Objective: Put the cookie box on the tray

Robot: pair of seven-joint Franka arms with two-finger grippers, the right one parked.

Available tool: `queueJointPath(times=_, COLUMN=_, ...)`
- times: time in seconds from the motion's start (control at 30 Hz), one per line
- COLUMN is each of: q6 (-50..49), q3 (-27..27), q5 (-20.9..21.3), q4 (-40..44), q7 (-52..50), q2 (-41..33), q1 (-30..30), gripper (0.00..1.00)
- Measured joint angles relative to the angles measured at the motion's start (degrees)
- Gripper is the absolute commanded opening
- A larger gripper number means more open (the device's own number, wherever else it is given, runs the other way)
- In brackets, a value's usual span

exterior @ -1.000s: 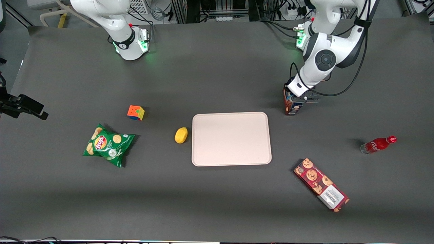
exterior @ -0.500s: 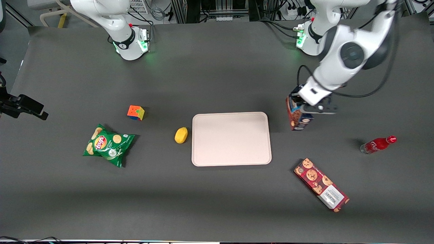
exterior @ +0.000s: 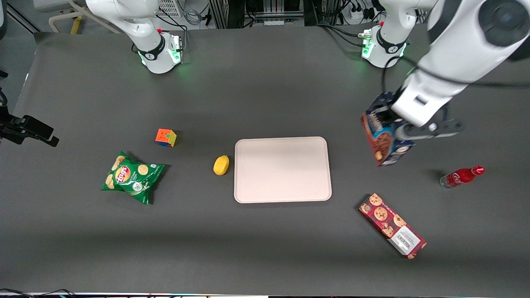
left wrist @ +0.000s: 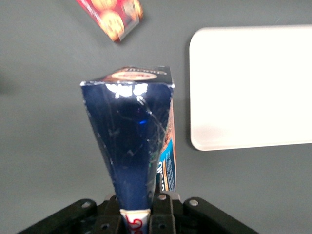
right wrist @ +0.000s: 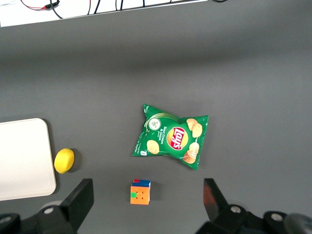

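The cookie box [exterior: 383, 140], a dark navy carton with a reddish-brown cookie picture, hangs high above the table, tilted, beside the tray toward the working arm's end. My left gripper [exterior: 403, 133] is shut on its upper end. In the left wrist view the box [left wrist: 134, 141] stretches away from the gripper [left wrist: 138, 210], whose fingers press on both of its sides. The tray [exterior: 282, 169], pale pinkish-cream with a low rim, lies flat at mid-table with nothing on it, and also shows in the wrist views [left wrist: 253, 87] [right wrist: 22, 158].
A longer red cookie box [exterior: 392, 226] lies nearer the front camera than the held carton. A red cola bottle [exterior: 461, 176] lies toward the working arm's end. A lemon [exterior: 221, 165] lies just off the tray's edge; a puzzle cube [exterior: 165, 137] and green chips bag [exterior: 131, 177] lie toward the parked arm's end.
The gripper has lifted the cookie box off the table, carrying it upward and toward the working arm's end. The box now looks larger and more tilted.
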Motion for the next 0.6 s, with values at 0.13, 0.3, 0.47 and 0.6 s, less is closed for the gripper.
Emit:
queueJointPath(times=0.13, q6=0.2, q3=-3.8, q5=1.1, q4=2.3, q7=-4.7, q2=7.0, q1=-0.4, gripper=0.00)
queueJointPath(times=0.3, q6=3.8, q3=-7.3, q5=5.5, q4=2.0, q7=-7.3, q2=15.2, q1=-0.9, gripper=0.00)
queueJointPath(times=0.47, q6=11.4, q3=-8.8, q5=8.3, q4=-1.4, q7=-8.0, q2=21.0, q1=-1.5, gripper=0.00)
queueJointPath(times=0.6, q6=16.7, q3=-9.0, q5=9.8, q4=-5.4, q7=-8.0, q2=22.5, q1=-1.8, gripper=0.00)
